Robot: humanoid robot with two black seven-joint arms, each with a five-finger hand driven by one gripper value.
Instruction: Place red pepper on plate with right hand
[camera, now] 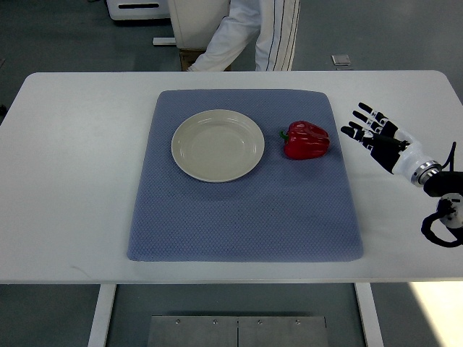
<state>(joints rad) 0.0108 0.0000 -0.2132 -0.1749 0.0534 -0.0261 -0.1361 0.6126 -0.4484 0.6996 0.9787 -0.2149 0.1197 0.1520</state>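
A red pepper [307, 139] with a green stem lies on its side on a blue mat [244, 210], just right of a cream plate [218, 144]. The plate holds nothing. My right hand [371, 130] comes in from the right edge, fingers spread and holding nothing. It hovers over the white table, a short way right of the pepper and apart from it. The left arm is out of view.
The mat lies in the middle of a white table [72, 181]. A person in white trousers [249, 32] stands beyond the table's far edge. A small grey object [341, 60] sits on the floor behind the table.
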